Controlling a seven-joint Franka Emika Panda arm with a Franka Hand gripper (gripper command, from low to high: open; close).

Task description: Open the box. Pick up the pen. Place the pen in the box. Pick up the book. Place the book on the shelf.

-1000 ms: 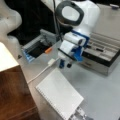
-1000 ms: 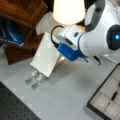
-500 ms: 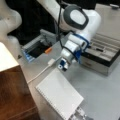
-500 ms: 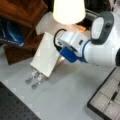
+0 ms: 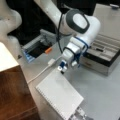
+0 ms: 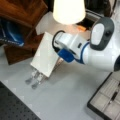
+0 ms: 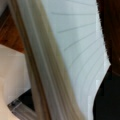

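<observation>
Book [image 5: 60, 96] pages are seen propped up on a stand on the bench [image 5: 100, 95] near its front edge, with the gripper [image 5: 62, 68] set at the book's far edge beside a white cable plug [image 5: 51, 62]; whether its fingers are spread or pinching cannot be told. Farther back, the box [image 5: 105, 53] is seen open with the pen [image 5: 100, 49] lying in a compartment, and the shelf [image 5: 12, 87] is seen at a front view's left.

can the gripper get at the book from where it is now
Probably yes: the gripper hangs right at the far edge of the book, which is propped up on a stand with nothing on its cover.
</observation>
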